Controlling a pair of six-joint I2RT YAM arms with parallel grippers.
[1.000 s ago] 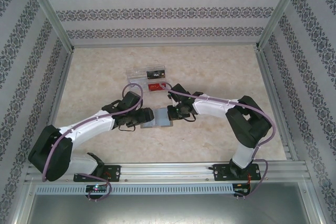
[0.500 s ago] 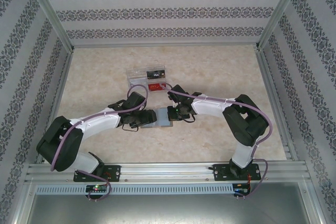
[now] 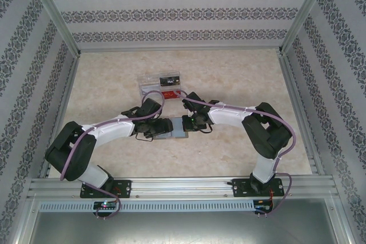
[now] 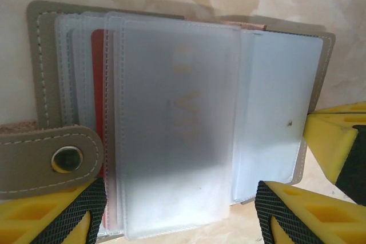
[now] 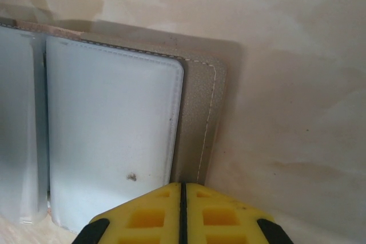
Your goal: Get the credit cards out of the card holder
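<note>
Straddling card holder (image 4: 177,124) mid-worktop with left gripper (image 4: 177,201) spread, red credit card (image 4: 98,101) lengthwise ahead, right gripper (image 5: 183,212) clenched alongside.

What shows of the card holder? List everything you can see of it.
The card holder lies open and flat on the marbled table, between the two grippers. Its cover looks like grey-brown leather with pale stitching; a strap carries a metal snap. Frosted clear sleeves fan across the inside; one shows a red card. The open left gripper straddles the sleeves' near edge. The shut right gripper sits at the cover's right-hand edge, contact unclear.
</note>
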